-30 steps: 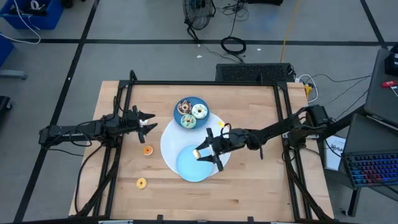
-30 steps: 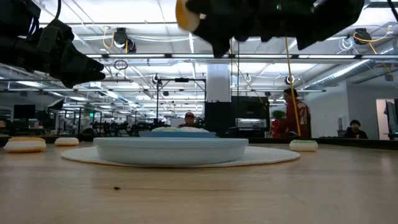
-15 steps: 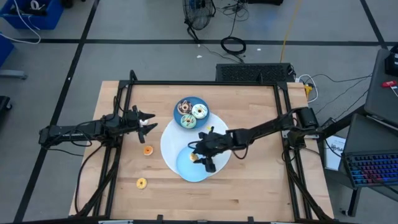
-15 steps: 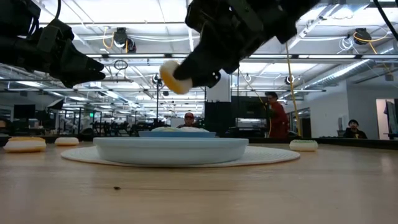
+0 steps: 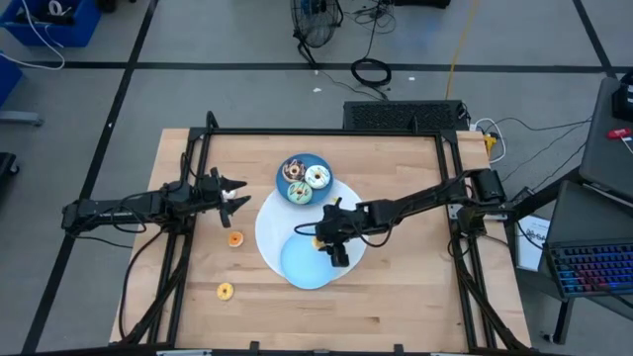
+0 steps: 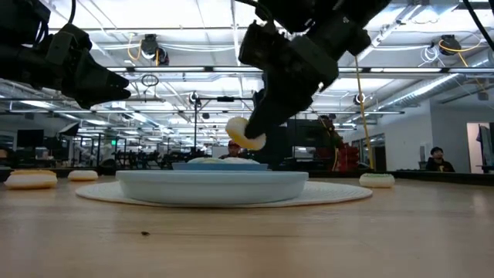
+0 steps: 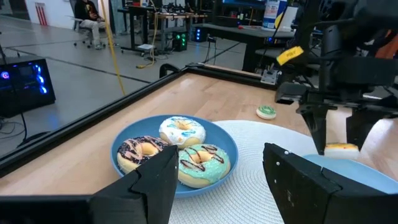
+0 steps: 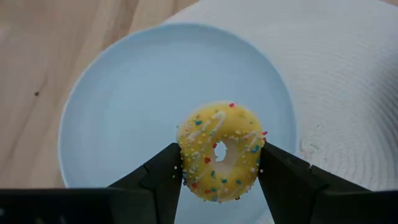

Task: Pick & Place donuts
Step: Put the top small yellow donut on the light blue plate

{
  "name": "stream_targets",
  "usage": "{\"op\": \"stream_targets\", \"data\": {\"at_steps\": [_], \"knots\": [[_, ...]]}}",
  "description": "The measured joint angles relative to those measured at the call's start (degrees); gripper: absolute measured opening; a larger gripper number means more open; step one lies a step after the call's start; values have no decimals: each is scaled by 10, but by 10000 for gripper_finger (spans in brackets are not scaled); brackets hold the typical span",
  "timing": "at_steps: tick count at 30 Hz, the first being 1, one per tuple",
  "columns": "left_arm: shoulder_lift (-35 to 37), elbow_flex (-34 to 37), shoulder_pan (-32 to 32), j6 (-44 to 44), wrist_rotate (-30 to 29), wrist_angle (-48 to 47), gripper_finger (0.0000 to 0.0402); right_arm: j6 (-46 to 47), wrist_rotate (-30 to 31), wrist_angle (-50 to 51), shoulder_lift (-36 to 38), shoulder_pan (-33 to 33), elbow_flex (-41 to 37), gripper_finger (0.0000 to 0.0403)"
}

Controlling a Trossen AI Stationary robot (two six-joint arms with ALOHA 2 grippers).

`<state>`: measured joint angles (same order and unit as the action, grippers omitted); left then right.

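Right wrist view | right claw [image 8: 219,171] pinches yellow donut [image 8: 220,151] above light-blue plate [image 8: 112,118] | left claw [image 5: 237,193] parted, idle

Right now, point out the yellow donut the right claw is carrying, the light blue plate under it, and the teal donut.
yellow donut [image 8: 221,151]: right wrist view, sprinkled top beside its hole.
light blue plate [image 8: 118,118]: right wrist view, bare inner surface.
teal donut [image 7: 200,165]: left wrist view, frosted top.
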<state>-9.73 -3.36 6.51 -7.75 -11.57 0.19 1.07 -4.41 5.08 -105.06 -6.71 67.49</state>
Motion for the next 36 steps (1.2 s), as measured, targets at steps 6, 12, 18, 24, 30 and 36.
{"op": "stream_targets", "data": {"at_steps": [6, 12, 18, 24, 30, 36], "knots": [[0, 0, 0, 0, 0, 0, 235, -14, -2, -49, 0, 0, -42, 183], [0, 0, 0, 0, 0, 0, 235, -3, -3, -66, 0, -2, -58, 183], [0, 0, 0, 0, 0, 0, 234, 6, -39, -89, -13, -9, -60, 183], [0, 0, 0, 0, 0, 0, 235, 1, -46, -120, -55, -13, -54, 183], [0, 0, 0, 0, 0, -1, 235, -2, -44, -118, -61, -12, -54, 183], [0, 0, 0, 0, 0, 0, 234, -34, -30, -118, -61, -12, -54, 200]]}}
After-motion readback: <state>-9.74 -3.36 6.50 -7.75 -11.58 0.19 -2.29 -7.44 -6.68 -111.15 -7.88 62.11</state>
